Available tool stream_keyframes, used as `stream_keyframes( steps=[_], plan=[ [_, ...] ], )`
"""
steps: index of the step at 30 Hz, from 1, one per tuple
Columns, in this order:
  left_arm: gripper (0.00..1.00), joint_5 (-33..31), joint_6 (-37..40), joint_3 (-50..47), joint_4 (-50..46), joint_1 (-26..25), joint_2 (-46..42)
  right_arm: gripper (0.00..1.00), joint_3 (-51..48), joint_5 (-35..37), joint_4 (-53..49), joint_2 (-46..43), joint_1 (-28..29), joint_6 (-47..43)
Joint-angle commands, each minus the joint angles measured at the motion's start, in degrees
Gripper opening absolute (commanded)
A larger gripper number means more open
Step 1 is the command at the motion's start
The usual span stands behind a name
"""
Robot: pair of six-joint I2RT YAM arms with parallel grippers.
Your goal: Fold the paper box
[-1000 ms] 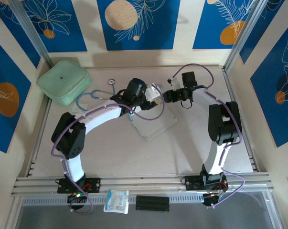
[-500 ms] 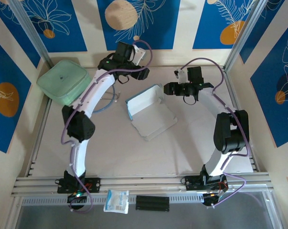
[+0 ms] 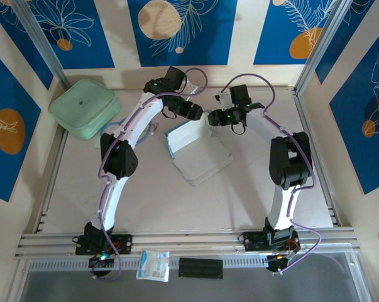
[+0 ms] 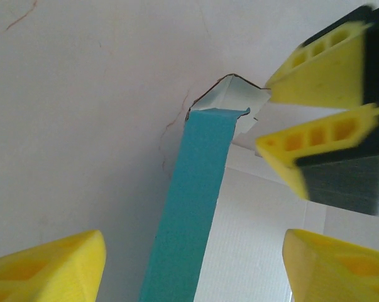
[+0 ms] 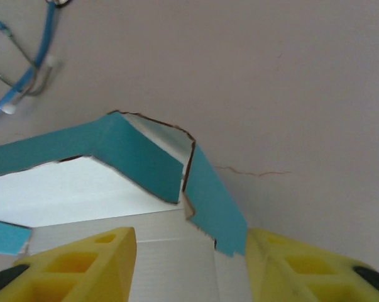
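Sits half raised on the tabletop (image 3: 145, 195), right beneath the meeting tips of the left gripper (image 4: 192, 267) and the right gripper (image 5: 189, 264): the paper box (image 3: 198, 150), white floor flat, blue walls standing along two sides, far corner (image 4: 224, 94) not closed yet.

Straddles one blue wall with fingers wide apart, touching nothing: left gripper, open. Faces it across that same corner: right gripper, fingers part-way apart around the loose blue corner flap, with no clamp on it to be seen.

To do this step well, probably best to steady the long wall upright with the left gripper first. Then press the flap inward along its crease with the right, slowly, for fear of buckling or tearing the thin card.

Holds nothing inside, just bare white card. Well off to the left gripper's left, a pale green case (image 3: 84, 107), closed, contents hidden. Between case and gripper, a blue stethoscope (image 3: 123, 126).
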Motion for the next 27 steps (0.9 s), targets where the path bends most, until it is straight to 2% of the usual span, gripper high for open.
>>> stream_keyframes(
  steps=[1,5,9,15,19,23,27],
  plan=[
    [0.74,2.6,-1.2,1.9,-1.1,1.1,1.4,0.43,1.6,4.3,-0.8,1.1,1.1,-4.4],
    [0.74,4.9,-1.5,1.9,-1.6,1.7,1.6,0.32,0.3,6.6,1.1,1.4,1.8,-6.6],
    [0.74,5.1,-1.3,1.8,-2.2,1.7,1.1,0.15,-1.8,8.5,2.6,1.0,2.5,-7.5],
    [0.74,4.6,-0.9,1.8,-3.7,1.8,-0.1,0.11,-9.1,10.9,8.1,-2.0,4.1,-5.1],
    [0.74,3.2,0.3,1.7,-6.8,2.1,-2.3,0.11,-9.4,11.3,6.4,-2.9,5.2,0.0],
    [0.74,0.9,0.7,-0.8,-7.2,2.5,-5.6,0.1,-10.7,14.6,7.2,-3.8,7.5,4.1],
    [0.75,2.5,1.4,-4.8,-7.7,2.5,-8.9,0.09,-13.3,17.7,8.4,-5.5,9.4,7.0]
  ],
)
